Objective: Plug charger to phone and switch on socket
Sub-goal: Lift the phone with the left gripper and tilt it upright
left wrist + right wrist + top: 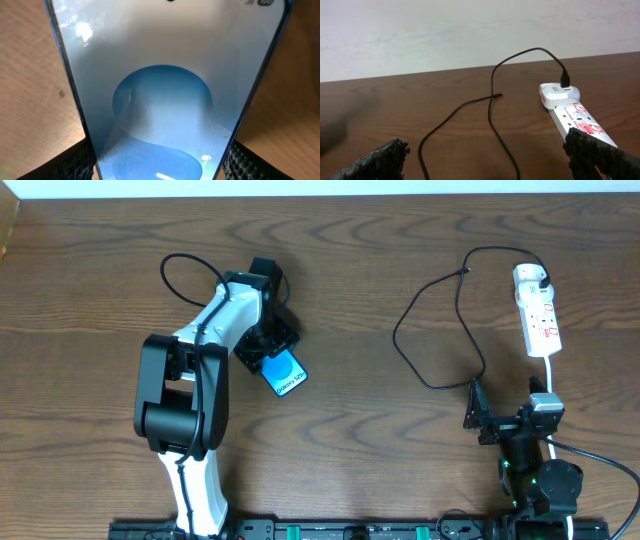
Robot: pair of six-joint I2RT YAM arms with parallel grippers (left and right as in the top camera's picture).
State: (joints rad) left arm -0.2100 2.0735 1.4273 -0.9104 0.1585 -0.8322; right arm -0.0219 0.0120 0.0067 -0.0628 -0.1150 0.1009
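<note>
The left hand (270, 350) is down on the worktop (350, 290), left of centre, pinching the phone (287, 372) by its long edges; the blue screen faces up. Further right, the charger (440, 330) trails in a loose loop, its small tip lying bare on the wood, well apart from the phone. Its other end is plugged into the socket (537, 310) near the far right corner. The right hand (508, 415) sits by the near edge, fingers spread, holding nothing.
</note>
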